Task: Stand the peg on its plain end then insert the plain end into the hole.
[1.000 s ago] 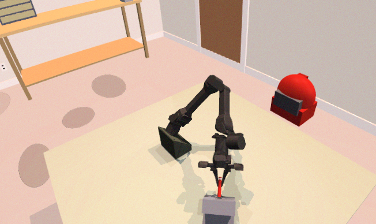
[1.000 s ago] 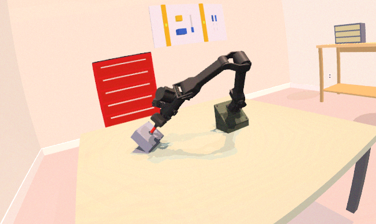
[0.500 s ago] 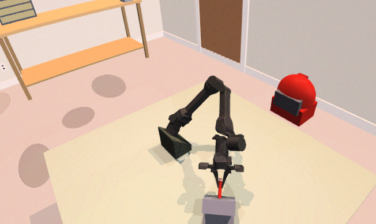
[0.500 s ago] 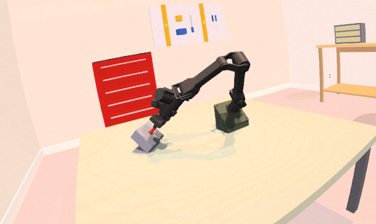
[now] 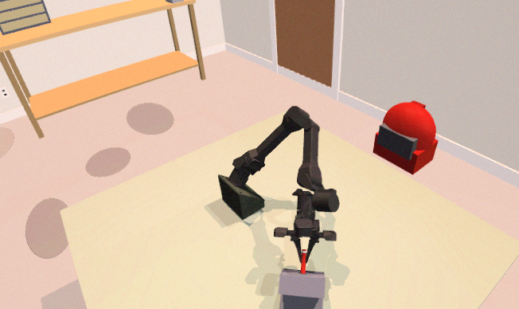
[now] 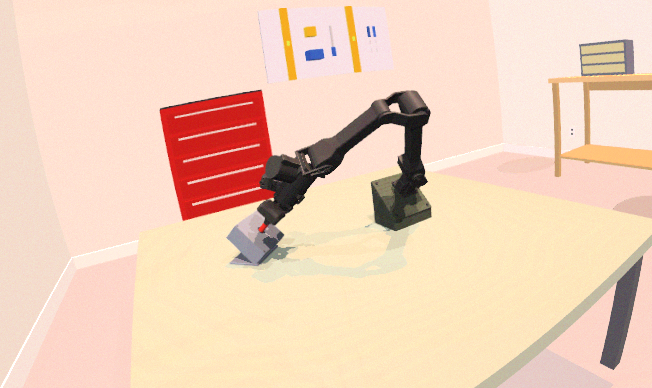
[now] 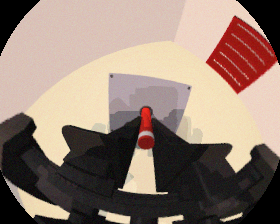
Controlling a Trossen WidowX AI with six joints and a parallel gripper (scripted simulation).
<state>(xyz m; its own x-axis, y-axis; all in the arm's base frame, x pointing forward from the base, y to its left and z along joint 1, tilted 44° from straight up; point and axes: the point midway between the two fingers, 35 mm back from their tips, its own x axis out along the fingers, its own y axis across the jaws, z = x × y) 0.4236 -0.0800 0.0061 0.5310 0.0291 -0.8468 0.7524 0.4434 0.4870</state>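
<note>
The red peg [image 5: 303, 267] [image 6: 262, 228] [image 7: 146, 123] is held between the fingertips of my gripper [image 5: 303, 260] [image 7: 145, 120], which is shut on it. The peg is tilted, with its white band [image 5: 304, 252] [image 7: 146, 133] at the upper end, towards the wrist. Its plain end points down at the face of the grey sloped panel [image 5: 302, 283] [image 6: 245, 233] [image 7: 122, 90]. In the wrist view that end is at the hole, whose dark rim shows around it. How deep it sits inside the hole cannot be told. The fingers stand just off the panel face.
The panel stands on the pale table [image 5: 159, 239] [image 6: 350, 320], in front of the arm's dark base [image 5: 239, 199] [image 6: 400, 207]. A red drawer cabinet [image 6: 220, 155] [image 7: 241, 55] stands beyond the table. A wooden bench [image 5: 99, 16] and a red domed object [image 5: 410, 127] are away from the arm.
</note>
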